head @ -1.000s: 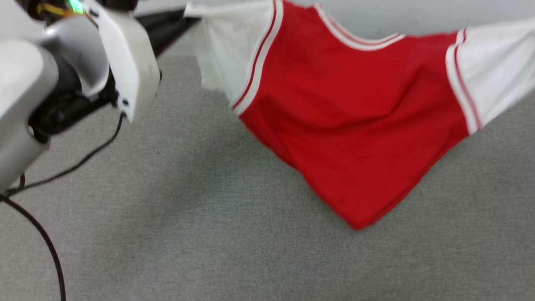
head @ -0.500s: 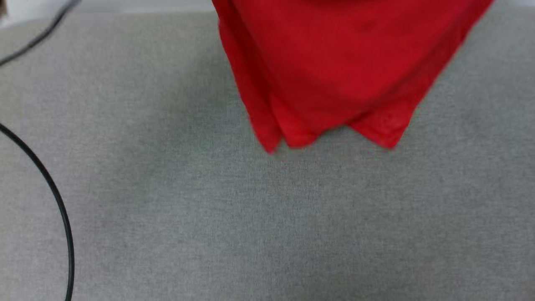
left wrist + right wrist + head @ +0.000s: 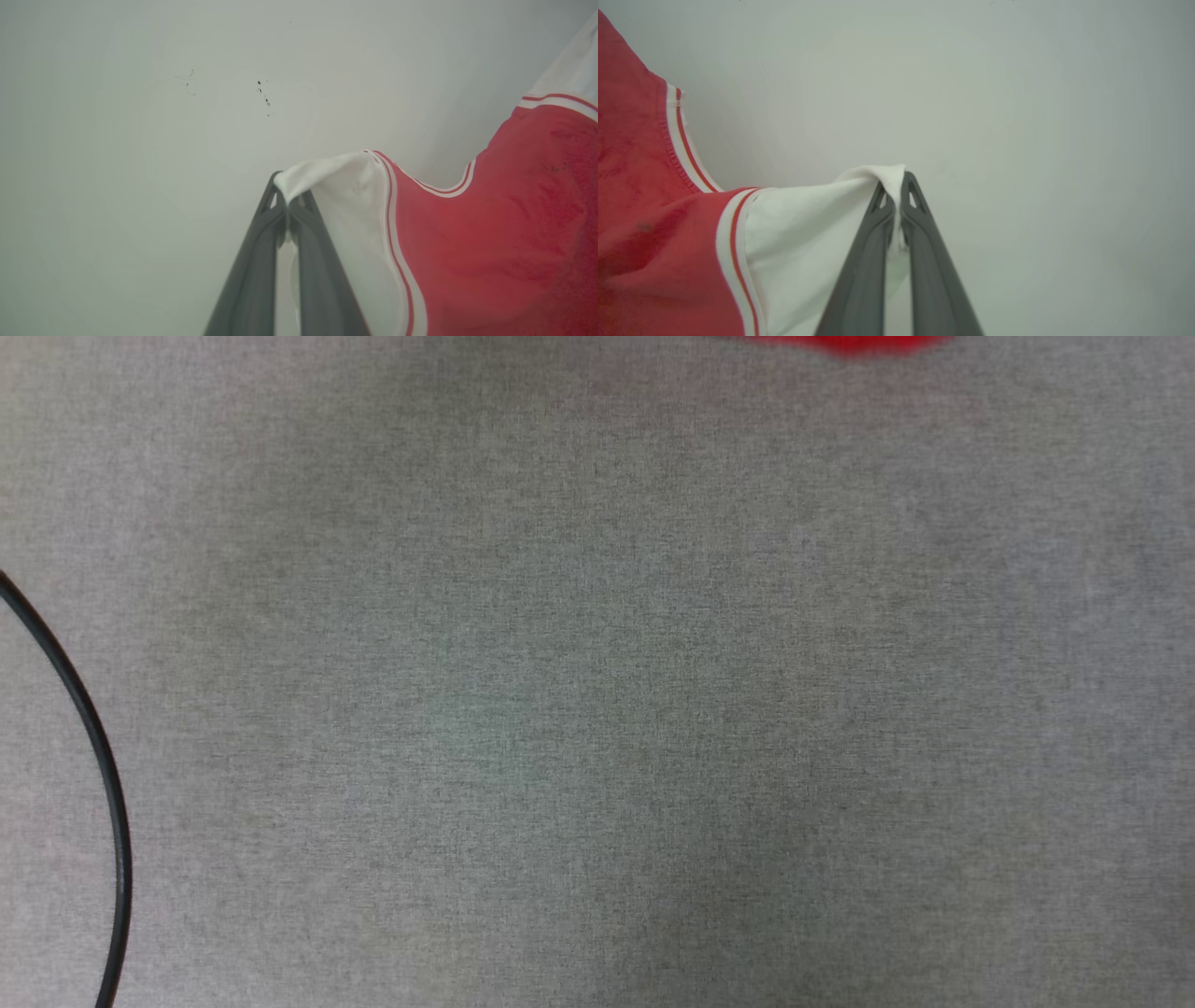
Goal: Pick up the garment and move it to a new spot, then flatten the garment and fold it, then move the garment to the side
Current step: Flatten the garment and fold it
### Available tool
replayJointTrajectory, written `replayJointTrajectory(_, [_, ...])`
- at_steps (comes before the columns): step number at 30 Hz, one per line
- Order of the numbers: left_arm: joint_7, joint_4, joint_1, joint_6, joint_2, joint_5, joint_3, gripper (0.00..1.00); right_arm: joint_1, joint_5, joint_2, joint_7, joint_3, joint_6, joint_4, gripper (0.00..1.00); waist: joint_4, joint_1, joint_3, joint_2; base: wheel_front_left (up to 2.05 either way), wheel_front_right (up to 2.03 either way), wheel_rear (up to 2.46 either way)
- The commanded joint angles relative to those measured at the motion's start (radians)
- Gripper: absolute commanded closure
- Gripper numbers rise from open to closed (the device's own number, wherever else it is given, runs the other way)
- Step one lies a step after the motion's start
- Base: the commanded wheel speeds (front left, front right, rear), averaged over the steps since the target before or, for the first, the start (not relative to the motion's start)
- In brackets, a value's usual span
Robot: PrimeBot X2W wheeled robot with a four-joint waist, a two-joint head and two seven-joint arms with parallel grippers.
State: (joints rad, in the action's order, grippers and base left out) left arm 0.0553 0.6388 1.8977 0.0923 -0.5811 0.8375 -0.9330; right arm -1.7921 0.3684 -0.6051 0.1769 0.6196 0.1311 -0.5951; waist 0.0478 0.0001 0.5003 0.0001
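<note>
Camera is dropping; shirt is slipping to the frame's top edge. Closed left tool and right tool are pinching white sleeves; cloth is hanging soft, light.

Head view: a cable curves down the left edge over the surface. A sliver of garment sits at the top edge, right of centre.

Left wrist view: the left gripper, rising from bottom centre, pinches the garment's edge mid-frame. The garment spreads to the lower right, with a wall behind.

Right wrist view: the right gripper does likewise, and the garment spreads to the lower left.
</note>
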Motion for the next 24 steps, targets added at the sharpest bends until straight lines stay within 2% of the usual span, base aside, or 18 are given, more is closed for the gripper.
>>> replayJointTrajectory(1, [0.015, 0.015, 0.027, -0.001, 0.008, -0.009, 0.004, 1.00, -0.038, -0.011, 0.014, -0.014, 0.006, -0.001, -0.023, 1.00, 0.003, -0.0001, 0.009, -0.0001, 0.00, 0.00, 0.00])
replayJointTrajectory(7, [0.083, 0.092, 0.092, 0.008, 0.042, -0.009, 0.026, 1.00, -0.164, -0.018, 0.071, -0.072, 0.043, -0.001, -0.152, 1.00, 0.009, -0.0001, 0.019, -0.0001, 0.00, 0.00, 0.00])
replayJointTrajectory(11, [0.099, 0.142, 0.080, 0.020, 0.060, -0.014, 0.001, 1.00, -0.177, -0.002, 0.098, -0.104, 0.090, -0.001, -0.230, 1.00, 0.010, -0.0001, 0.023, -0.0001, 0.00, 0.00, 0.00])
replayJointTrajectory(13, [0.107, 0.167, 0.058, 0.026, 0.068, -0.006, -0.009, 1.00, -0.161, 0.010, 0.104, -0.122, 0.122, -0.001, -0.259, 1.00, 0.010, -0.0001, 0.027, -0.0001, 0.00, 0.00, 0.00])
replayJointTrajectory(14, [0.111, 0.196, 0.016, 0.031, 0.083, 0.000, -0.034, 1.00, -0.122, 0.035, 0.115, -0.144, 0.174, -0.001, -0.299, 1.00, 0.009, -0.0001, 0.032, -0.0001, 0.00, 0.00, 0.00])
replayJointTrajectory(21, [0.151, 0.242, -0.119, 0.036, 0.108, 0.042, -0.081, 1.00, -0.003, 0.118, 0.140, -0.207, 0.271, -0.001, -0.356, 1.00, 0.004, -0.0001, 0.029, -0.0001, 0.00, 0.00, 0.00])
replayJointTrajectory(24, [0.175, 0.230, -0.203, 0.037, 0.101, 0.068, -0.097, 1.00, 0.078, 0.159, 0.144, -0.239, 0.311, -0.001, -0.362, 1.00, 0.000, -0.0001, 0.011, -0.0001, 0.00, 0.00, 0.00])
